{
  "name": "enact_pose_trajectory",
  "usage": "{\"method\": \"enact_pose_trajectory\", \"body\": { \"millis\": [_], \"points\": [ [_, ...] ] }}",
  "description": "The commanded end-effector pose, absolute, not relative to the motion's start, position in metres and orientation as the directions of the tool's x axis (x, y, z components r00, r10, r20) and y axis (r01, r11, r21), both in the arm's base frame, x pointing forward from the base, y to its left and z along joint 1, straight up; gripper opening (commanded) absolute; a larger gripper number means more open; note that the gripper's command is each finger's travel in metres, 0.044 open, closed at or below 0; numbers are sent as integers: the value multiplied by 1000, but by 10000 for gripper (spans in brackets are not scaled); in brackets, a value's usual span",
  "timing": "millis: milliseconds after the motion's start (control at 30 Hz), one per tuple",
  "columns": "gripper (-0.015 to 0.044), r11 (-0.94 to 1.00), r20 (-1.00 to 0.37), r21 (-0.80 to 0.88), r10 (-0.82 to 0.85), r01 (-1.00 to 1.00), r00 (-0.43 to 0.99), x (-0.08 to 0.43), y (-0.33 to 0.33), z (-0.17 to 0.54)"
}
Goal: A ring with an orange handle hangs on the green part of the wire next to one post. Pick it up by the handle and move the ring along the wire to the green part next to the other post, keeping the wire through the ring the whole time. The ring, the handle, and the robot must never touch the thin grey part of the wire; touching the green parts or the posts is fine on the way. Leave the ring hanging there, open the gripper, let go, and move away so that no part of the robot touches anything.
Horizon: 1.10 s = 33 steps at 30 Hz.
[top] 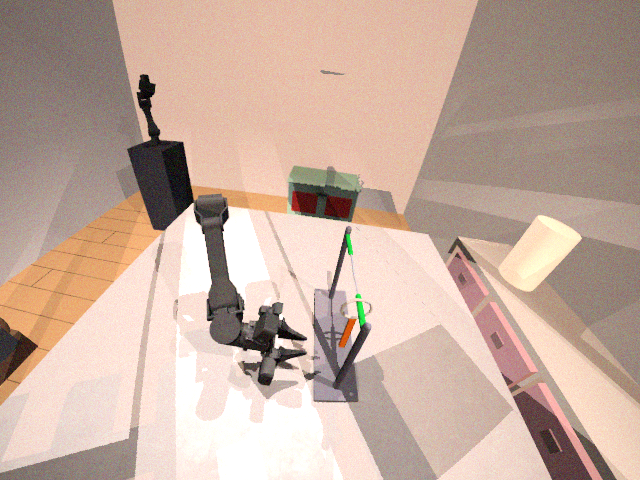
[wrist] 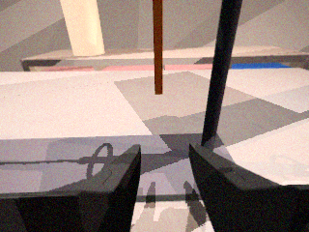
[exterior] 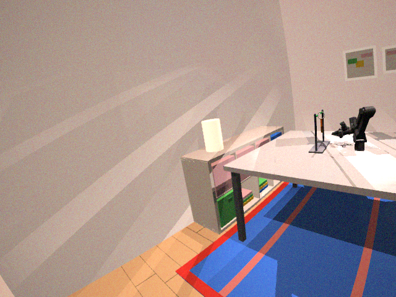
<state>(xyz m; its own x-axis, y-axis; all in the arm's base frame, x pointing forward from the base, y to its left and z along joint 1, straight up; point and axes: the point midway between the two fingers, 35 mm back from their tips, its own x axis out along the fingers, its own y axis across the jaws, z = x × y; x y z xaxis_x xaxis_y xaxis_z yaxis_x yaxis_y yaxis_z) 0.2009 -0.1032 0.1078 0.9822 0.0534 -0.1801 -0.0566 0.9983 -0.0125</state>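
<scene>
The ring (top: 341,308) (exterior: 324,116) hangs around the green wire part (top: 360,312) beside the nearer post (top: 353,356) (wrist: 220,72) of the top view. Its orange handle (top: 347,332) (exterior: 322,125) (wrist: 158,48) points down, its lower end free. The other green part (top: 349,244) is at the far post (top: 339,263) (exterior: 315,134), with thin grey wire (top: 354,273) between. My gripper (top: 305,345) (exterior: 333,133) (wrist: 164,150) is partly open and empty, beside the stand, apart from the handle and lower than it. The ring and wire are outside the wrist view.
The posts rise from a grey base plate (top: 323,300) on the table (top: 289,439). In the wrist view the ring-side post stands right of the handle, beyond the right finger. A shelf unit with a cream cylinder (top: 537,253) (exterior: 212,135) (wrist: 84,29) is beyond the table.
</scene>
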Motion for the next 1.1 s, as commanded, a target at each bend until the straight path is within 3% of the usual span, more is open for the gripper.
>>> {"method": "enact_pose_trajectory", "body": {
  "millis": [0,1067],
  "points": [
    [160,998,-182,-17,56,-60,982,213,-104,118],
    [160,998,-165,-15,54,-57,985,267,-102,146]
  ]
}}
